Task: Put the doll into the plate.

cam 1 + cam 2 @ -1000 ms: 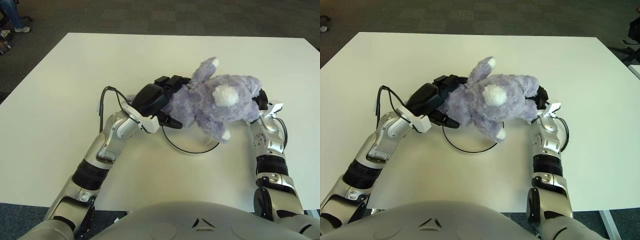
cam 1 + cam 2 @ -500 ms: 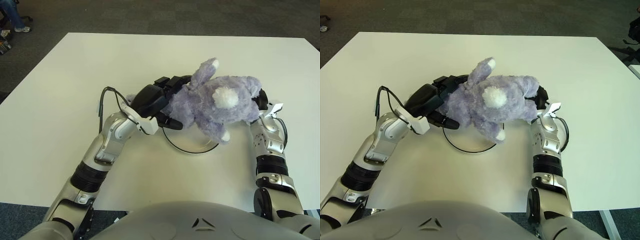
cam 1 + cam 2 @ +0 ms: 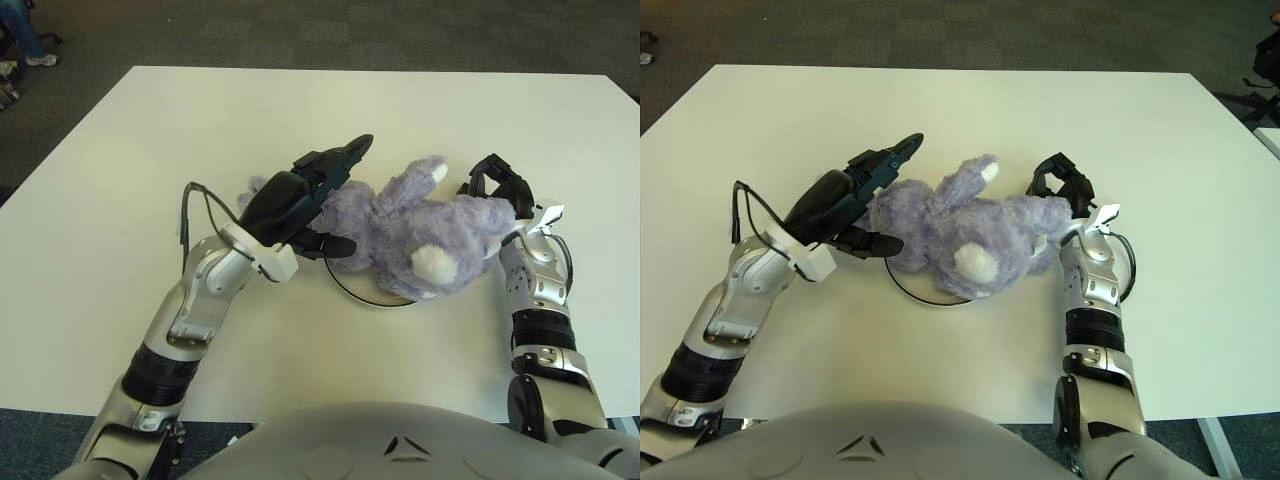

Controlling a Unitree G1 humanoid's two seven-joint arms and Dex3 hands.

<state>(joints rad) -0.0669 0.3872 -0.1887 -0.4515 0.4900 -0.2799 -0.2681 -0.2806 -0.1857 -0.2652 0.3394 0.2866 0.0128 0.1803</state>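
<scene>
The doll (image 3: 415, 235) lies across the plate (image 3: 385, 298) on the desk (image 3: 120, 170). Your left hand (image 3: 310, 195) and right hand (image 3: 500, 185) stand beside it, the left open and the right shut, holding nothing. Release step, judged near complete: next, withdraw both hands clear.

table (image 3: 120, 160): white | floor (image 3: 300, 30): dark grey carpet

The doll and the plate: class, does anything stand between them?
Nothing visible does. The doll already lies on the plate. The left hand shows open and the right hand shut beside it.
</scene>
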